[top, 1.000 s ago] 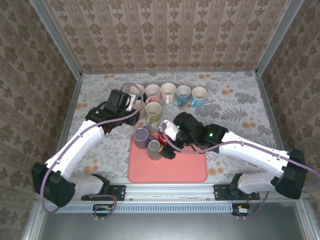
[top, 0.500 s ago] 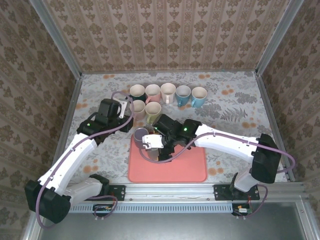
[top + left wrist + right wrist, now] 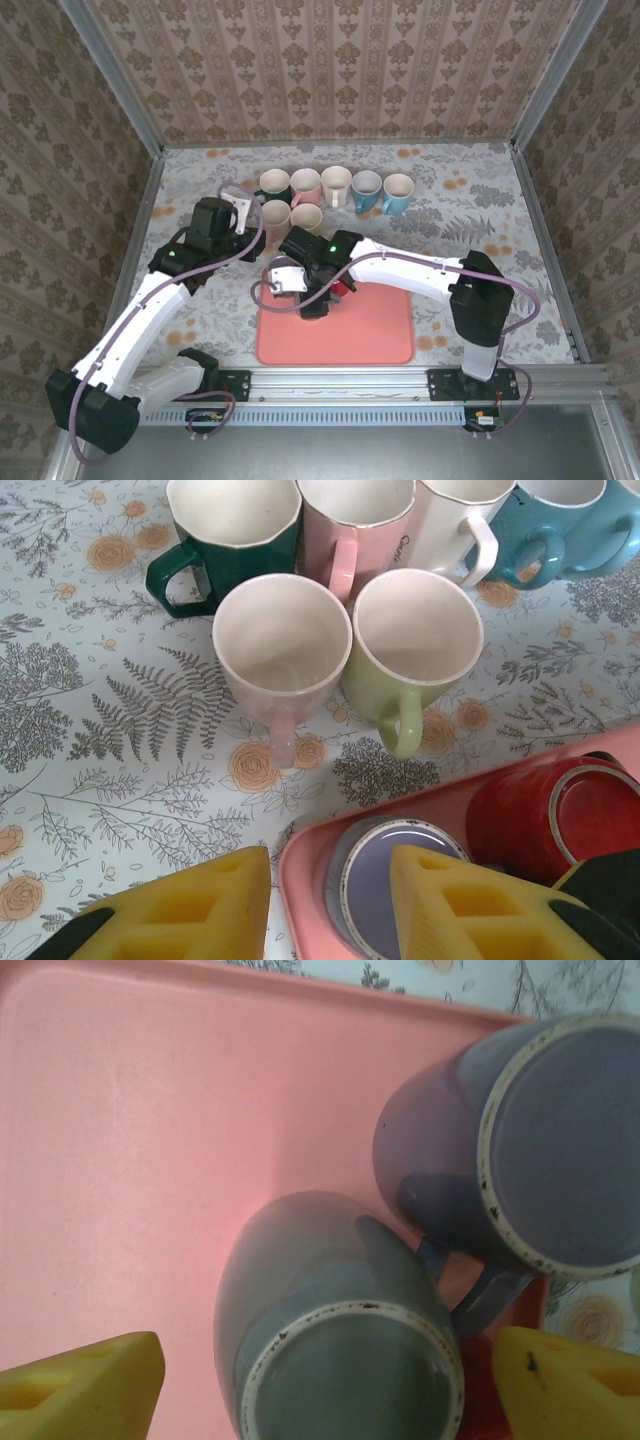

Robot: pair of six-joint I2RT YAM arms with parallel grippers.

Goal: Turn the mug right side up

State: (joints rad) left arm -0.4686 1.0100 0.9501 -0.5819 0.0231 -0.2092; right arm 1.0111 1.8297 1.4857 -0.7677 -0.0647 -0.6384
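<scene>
The right gripper (image 3: 325,1380) stood wide astride the upturned grey mug (image 3: 340,1300) on the pink tray (image 3: 130,1110). Closing risked snagging the handle of the purple mug (image 3: 540,1150) just beside it, dragging both over.

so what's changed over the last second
The right fingers swung left across the tray and now straddle the upside-down grey mug, not gripping it yet. The left fingers drew back a little from the upright mugs. Nothing was taken or released. The grey mug and purple mug are still upside down, and the upright mugs are unmoved.
</scene>
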